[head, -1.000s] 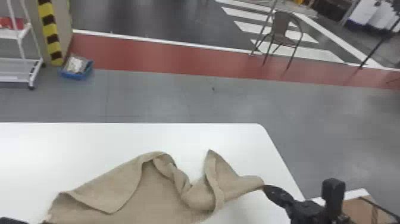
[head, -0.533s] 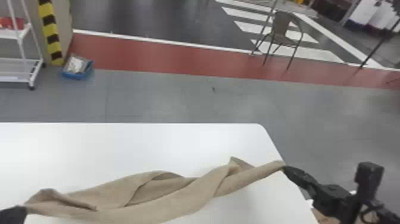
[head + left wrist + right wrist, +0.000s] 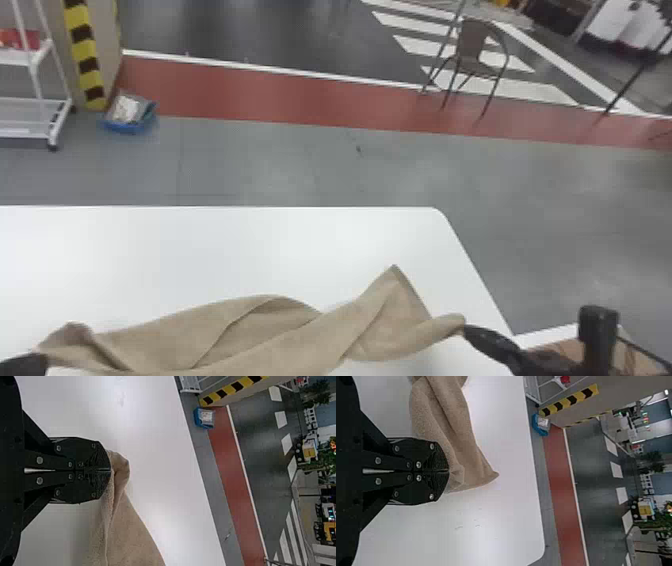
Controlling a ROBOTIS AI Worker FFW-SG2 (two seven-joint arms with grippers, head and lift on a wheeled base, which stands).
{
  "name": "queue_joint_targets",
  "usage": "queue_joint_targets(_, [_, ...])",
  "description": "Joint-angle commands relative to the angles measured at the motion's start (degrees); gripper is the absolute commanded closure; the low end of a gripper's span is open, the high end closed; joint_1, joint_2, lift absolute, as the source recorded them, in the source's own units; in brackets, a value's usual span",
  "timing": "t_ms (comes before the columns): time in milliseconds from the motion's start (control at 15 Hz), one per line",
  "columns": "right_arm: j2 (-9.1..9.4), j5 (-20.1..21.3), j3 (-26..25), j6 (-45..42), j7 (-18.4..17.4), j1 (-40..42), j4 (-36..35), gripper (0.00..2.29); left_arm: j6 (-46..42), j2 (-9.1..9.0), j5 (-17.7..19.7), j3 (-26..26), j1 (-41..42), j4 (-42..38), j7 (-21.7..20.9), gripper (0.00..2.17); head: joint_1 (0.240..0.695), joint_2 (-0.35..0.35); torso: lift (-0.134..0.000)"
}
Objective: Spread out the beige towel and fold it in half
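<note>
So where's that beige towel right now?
In the head view, the beige towel is low in the picture, over the white table, strung between the left gripper and, near the table's right edge, the right gripper.

A white wheeled rack (image 3: pixel 25 117) is located at the head view's far left, with red items (image 3: pixel 20 39) supported on a shelf. Beside it, a pillar (image 3: pixel 107 30) is marked with yellow-and-black tape (image 3: pixel 82 47). A blue container (image 3: pixel 127 129) is placed on the floor near the pillar's base; its contents cannot be identified. A red floor strip (image 3: pixel 300 100) is bordered by a white line (image 3: pixel 300 74). Beyond the line, white stripes (image 3: pixel 420 46) are painted on dark flooring. A brown chair (image 3: pixel 470 40) is positioned near the stripes.
</note>
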Motion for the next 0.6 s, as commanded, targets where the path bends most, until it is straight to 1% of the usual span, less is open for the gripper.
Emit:
queue_joint_targets(0, [-1.37, 3.9, 1.9, 3.9, 0.0, 0.7, 2.4, 1.11, -0.2, 0.00, -0.1, -0.1, -0.2, 0.4, 0.0, 1.36, 0.695, -0.350, 0.000])
queue_joint_targets(67, [-1.81, 4.7, 2.0, 4.9, 0.1, 0.7, 2.7, 0.62, -0.2, 0.00, -0.1, -0.1, -0.2, 0.5, 0.0, 1.36, 0.695, -0.350, 0.000])
queue_joint_targets(133, [-2.08, 4.0, 1.3, 4.8, 0.1, 0.9, 2.8, 0.10, -0.4, 0.00, 0.0, -0.1, -0.2, 0.6, 0.0, 1.36, 0.695, -0.350, 0.000])
queue_joint_targets(200, [-2.17, 2.2, -0.4, 4.6, 0.1, 0.6, 2.7, 0.00, -0.4, 0.00, -0.1, -0.1, -0.2, 0.6, 0.0, 1.36, 0.695, -0.350, 0.000])
queue_joint_targets(267, [-2.08, -1.0, -2.3, 4.9, 0.0, -0.4, 2.6, 0.00, -0.4, 0.00, -0.1, -0.1, -0.2, 0.6, 0.0, 1.36, 0.695, -0.350, 0.000])
queue_joint_targets(333, [-1.90, -3.2, -3.5, 5.1, -0.1, -1.8, 2.4, 0.01, -0.4, 0.00, -0.3, -0.1, -0.2, 0.7, 0.0, 1.36, 0.695, -0.350, 0.000])
queue_joint_targets(467, [-0.85, -4.7, -3.9, 5.1, -1.4, -5.6, 2.5, 0.05, -0.2, 0.00, -0.4, -0.3, -0.2, 0.6, 0.0, 1.36, 0.695, -0.350, 0.000])
queue_joint_targets(533, [-0.06, -4.7, -3.7, 4.9, -3.5, -8.1, 3.1, 0.06, -0.2, 0.00, -0.5, -0.5, -0.1, 0.6, 0.0, 1.36, 0.695, -0.350, 0.000])
